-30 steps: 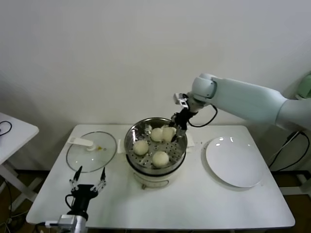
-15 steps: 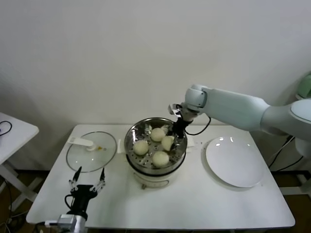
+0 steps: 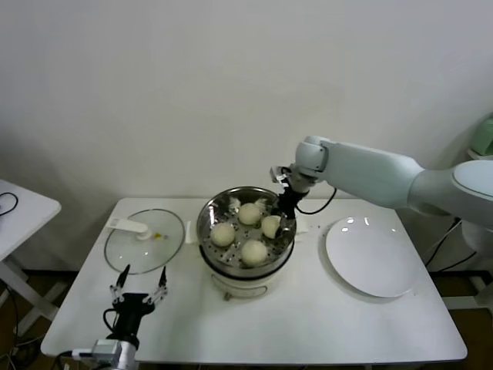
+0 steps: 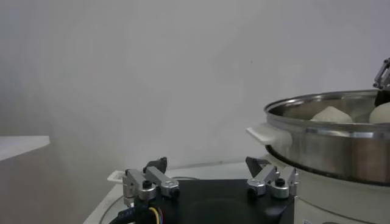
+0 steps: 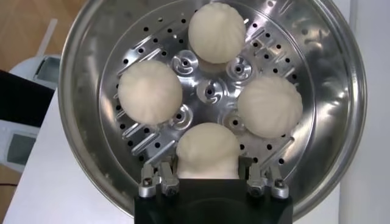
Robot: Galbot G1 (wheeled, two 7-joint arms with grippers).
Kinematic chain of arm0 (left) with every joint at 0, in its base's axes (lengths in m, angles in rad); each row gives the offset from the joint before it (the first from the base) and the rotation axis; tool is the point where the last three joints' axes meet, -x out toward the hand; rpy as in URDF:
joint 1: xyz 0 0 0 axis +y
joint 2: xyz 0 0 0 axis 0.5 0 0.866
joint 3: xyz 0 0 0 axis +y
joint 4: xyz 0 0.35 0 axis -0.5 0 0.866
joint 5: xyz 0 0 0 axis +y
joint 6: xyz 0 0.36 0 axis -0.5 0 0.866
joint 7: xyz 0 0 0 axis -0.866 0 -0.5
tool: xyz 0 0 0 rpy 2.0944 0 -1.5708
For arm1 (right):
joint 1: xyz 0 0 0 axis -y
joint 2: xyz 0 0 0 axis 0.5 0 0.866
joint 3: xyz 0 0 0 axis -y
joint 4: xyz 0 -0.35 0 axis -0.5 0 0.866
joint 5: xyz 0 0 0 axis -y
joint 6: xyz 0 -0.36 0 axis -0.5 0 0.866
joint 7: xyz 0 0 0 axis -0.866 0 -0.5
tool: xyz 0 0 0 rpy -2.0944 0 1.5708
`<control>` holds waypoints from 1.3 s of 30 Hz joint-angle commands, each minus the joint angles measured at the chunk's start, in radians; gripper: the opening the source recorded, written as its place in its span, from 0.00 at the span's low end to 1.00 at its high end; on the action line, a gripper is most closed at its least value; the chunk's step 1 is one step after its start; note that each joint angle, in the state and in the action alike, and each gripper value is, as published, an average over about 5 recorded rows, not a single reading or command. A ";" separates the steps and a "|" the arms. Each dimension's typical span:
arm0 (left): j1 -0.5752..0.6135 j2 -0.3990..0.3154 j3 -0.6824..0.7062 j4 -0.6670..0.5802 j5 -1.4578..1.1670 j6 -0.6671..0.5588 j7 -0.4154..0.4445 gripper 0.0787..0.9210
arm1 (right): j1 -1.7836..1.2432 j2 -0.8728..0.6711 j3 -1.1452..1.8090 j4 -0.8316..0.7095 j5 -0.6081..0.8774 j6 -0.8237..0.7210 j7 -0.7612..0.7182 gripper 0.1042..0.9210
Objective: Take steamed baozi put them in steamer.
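Since a second earlier, the right tool [image 5: 207,173] had lowered the fourth baozi [image 5: 207,152] into the steamer [image 3: 208,220], fingers clamped on it so it could settle in the last gap among three others. Little room remained beside the steel wall. Parked near the table's [image 3: 323,316] front edge, the left tool [image 3: 139,291] stood open.
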 commanded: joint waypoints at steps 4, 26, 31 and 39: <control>0.002 0.000 0.000 -0.001 0.000 0.000 0.000 0.88 | -0.013 0.004 -0.002 -0.019 -0.020 0.008 0.002 0.65; -0.004 0.001 0.003 0.000 0.001 0.002 0.000 0.88 | 0.062 -0.012 0.026 0.023 0.023 0.026 -0.020 0.88; -0.007 0.000 0.003 -0.001 0.001 0.002 0.000 0.88 | 0.085 -0.067 0.070 0.072 0.040 0.044 0.024 0.88; -0.019 -0.006 0.001 -0.001 -0.005 0.004 -0.004 0.88 | 0.056 -0.232 0.194 0.198 0.043 0.049 0.147 0.88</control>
